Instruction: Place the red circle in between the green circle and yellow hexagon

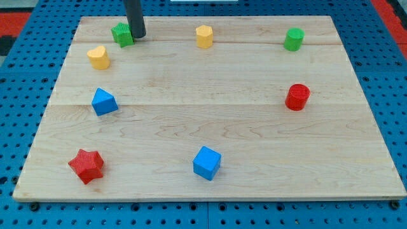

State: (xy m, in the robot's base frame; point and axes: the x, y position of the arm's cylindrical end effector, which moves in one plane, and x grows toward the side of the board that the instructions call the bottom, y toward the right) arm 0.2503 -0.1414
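Note:
The red circle [297, 97] stands at the board's right side. The green circle [294, 39] is above it near the top right. The yellow hexagon [204, 36] is at the top centre. My tip [137, 37] is at the top left, touching or almost touching the right side of a green star-like block [121, 34], far to the left of the red circle.
A yellow heart-like block [98, 57] lies at the left, a blue triangle [103, 102] below it, a red star [86, 166] at the bottom left and a blue cube [206, 163] at the bottom centre. The wooden board [203, 127] lies on a blue perforated table.

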